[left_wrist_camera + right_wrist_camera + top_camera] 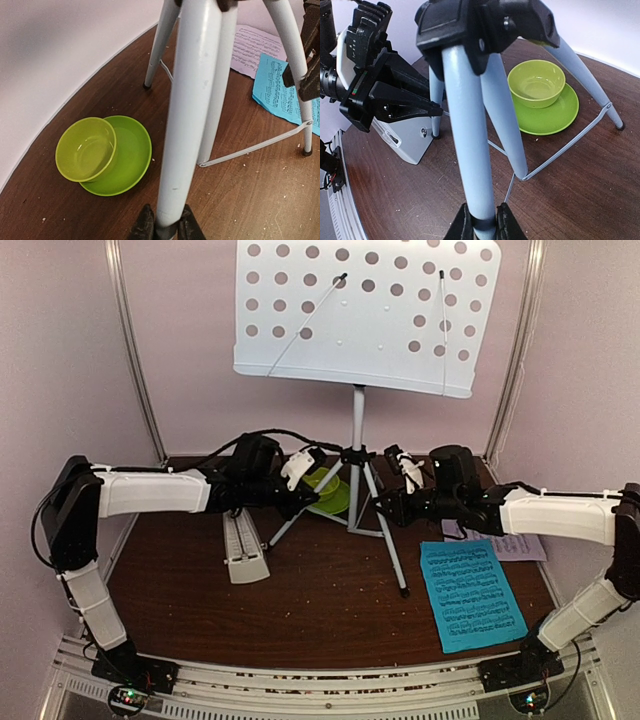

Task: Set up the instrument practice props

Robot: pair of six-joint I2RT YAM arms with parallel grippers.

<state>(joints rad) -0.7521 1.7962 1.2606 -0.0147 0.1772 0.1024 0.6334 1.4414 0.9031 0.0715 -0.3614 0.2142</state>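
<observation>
Here, the left gripper (165, 227) pinches one sloping leg of the silver tripod (192, 100) and the right gripper (482, 222) pinches another, each leg's long axis running up and away from between the jaws. The arms flank it, neither nearer. The music stand (360, 315), whose base is this tripod, is upright at the rear centre of the table (330, 610), so any shift likely needs both arms moving together.
</observation>
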